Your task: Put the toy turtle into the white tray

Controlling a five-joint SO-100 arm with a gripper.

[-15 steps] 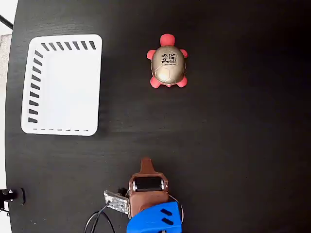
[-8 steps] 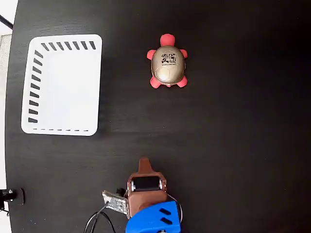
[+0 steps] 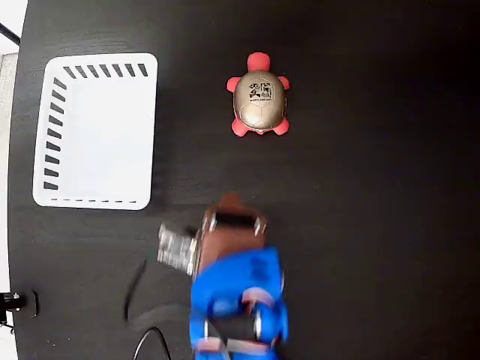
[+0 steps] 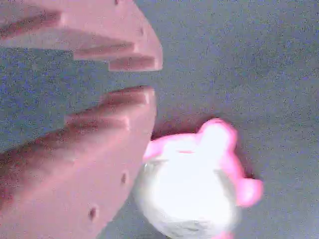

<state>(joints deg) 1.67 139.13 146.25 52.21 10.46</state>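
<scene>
My end effector is barely parted and empty, short of the toy turtle; unless it widens, I risk nudging that rounded shell away from the white tray.

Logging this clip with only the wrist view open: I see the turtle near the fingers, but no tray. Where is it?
Observer: In the fixed view the white tray lies at the left of the table, with nothing in it.
Operator: And the turtle relative to it?
Observer: The toy turtle sits to the right of the tray, clearly apart from it.
Operator: Are the fingers over it?
Observer: No. The fingers are below the turtle in that picture, with bare table between.
</scene>
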